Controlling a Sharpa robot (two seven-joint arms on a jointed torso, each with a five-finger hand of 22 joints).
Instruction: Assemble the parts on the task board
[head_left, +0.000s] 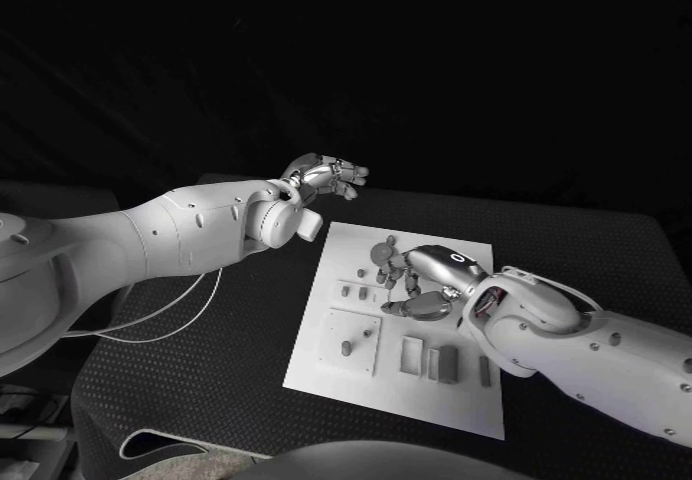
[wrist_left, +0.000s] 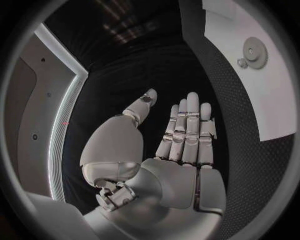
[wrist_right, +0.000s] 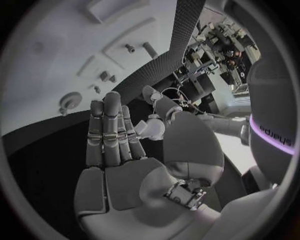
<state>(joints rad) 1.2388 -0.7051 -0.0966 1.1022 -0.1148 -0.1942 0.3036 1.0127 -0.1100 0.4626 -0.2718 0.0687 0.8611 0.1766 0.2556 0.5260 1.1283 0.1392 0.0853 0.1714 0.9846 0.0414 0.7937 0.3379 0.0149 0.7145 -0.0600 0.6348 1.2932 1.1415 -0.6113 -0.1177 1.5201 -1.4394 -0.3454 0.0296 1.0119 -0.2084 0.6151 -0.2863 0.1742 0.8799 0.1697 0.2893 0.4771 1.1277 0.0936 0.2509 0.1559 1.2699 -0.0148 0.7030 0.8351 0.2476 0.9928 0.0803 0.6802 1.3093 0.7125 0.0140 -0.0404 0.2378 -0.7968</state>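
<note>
Head view: task board (head_left: 346, 375) lay mid-table; right hand (head_left: 427, 284) hovered over its parts (head_left: 430, 357), grasp state not discernible. Left wrist view: left hand (wrist_left: 178, 145) released, fingers extended; gear (wrist_left: 255, 51) visible. Right wrist view: right hand flat, holding nothing.

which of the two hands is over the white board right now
The right hand: it hovers over the task board, above the parts. The left hand is raised beyond the board's far edge, over black table.

Black table (head_left: 216, 390), textured surface; white task board (head_left: 346, 375) lying flat at its middle.
</note>
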